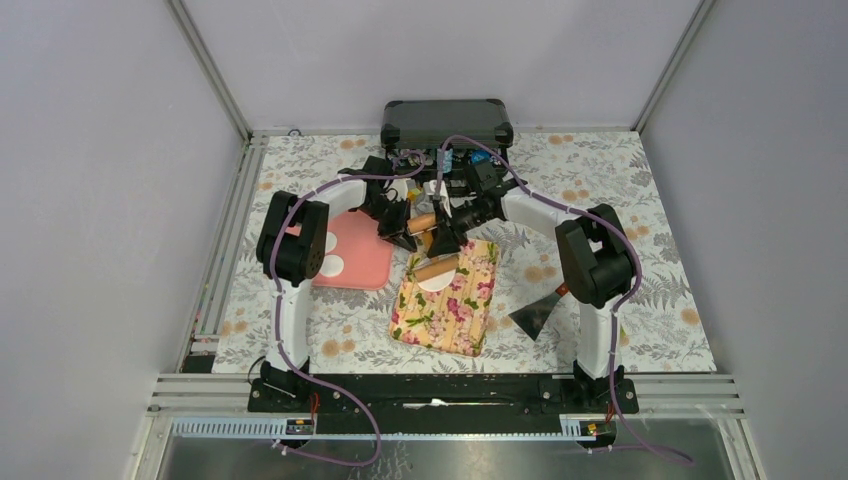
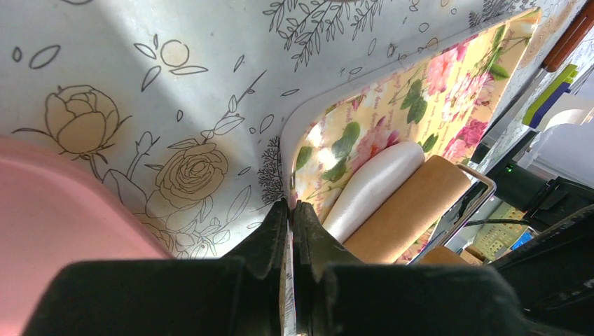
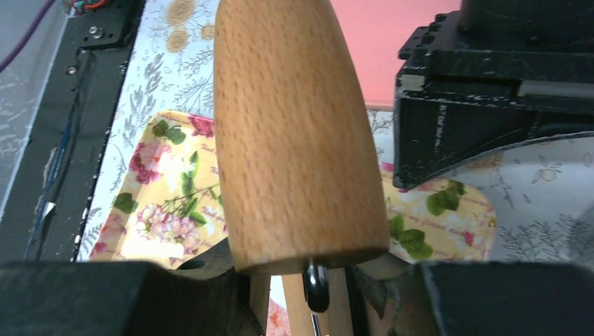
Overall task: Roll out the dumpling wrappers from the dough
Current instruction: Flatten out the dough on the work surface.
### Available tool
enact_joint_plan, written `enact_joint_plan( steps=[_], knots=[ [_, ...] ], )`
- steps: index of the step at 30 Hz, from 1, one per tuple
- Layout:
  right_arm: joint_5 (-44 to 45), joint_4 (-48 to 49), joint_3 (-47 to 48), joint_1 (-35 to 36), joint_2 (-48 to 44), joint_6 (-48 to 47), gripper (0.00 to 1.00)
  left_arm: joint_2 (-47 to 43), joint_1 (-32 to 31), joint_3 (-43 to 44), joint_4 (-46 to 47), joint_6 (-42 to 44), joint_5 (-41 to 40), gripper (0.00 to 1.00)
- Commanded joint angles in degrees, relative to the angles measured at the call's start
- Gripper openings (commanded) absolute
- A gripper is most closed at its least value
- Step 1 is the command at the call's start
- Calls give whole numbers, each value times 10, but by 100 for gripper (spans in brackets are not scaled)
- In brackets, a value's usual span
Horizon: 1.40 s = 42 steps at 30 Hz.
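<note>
A small wooden roller [image 1: 436, 267] lies across a flat white dumpling wrapper [image 1: 437, 281] on the yellow floral board [image 1: 448, 310]. My right gripper [image 1: 447, 236] is shut on the roller's wooden handle [image 3: 294, 133], which fills the right wrist view between the jaws [image 3: 308, 269]. My left gripper [image 2: 291, 204] is shut on the thin edge of the floral board [image 2: 392, 105] at its back left corner, beside the roller [image 2: 410, 210] and the white dough [image 2: 371, 183] pressed against it. Two more white wrappers lie on the pink tray [image 1: 362, 255]. No thicker lumps of dough are in view.
A metal scraper [image 1: 535, 315] lies on the flowered tablecloth right of the board. A black case [image 1: 447, 122] and small clutter stand at the back centre. The left arm's housing [image 3: 490, 105] sits close to the roller handle. Metal rails edge the table.
</note>
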Motion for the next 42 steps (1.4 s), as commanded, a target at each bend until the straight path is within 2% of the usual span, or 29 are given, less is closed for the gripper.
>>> enact_joint_plan(
  steps=[1,15,17,20,22,24,26,28,30,33,36,42],
  knots=[
    [10,-59,-48,0,11,-28,0,-2,-2,19,6,-2,29,0],
    [20,-8,-128,1,-16,6,0,-5,-1,9,17,-13,37,0],
    [11,-33,-122,1,-27,-6,0,-5,-1,9,17,-13,41,0],
    [-37,-124,-75,1,-50,-48,0,-7,-3,6,18,-10,45,0],
    [-65,-145,-38,1,-69,-38,0,-8,-3,4,19,-9,45,0],
    [-73,-114,-12,1,-86,-2,0,-9,-5,4,19,-8,44,0],
    [-57,-31,-4,1,-96,79,0,-9,-6,4,19,-7,44,0],
    [-31,49,-3,2,-93,140,0,-9,-9,4,20,-6,44,0],
    [14,91,13,6,-66,165,0,-7,-10,4,21,-6,44,0],
    [53,94,42,7,-11,155,0,-5,-12,3,21,-6,43,0],
    [80,91,28,7,27,137,0,-3,-13,6,21,-6,43,0],
    [71,84,-81,7,-9,106,0,2,-12,8,21,-13,44,0]
  ],
)
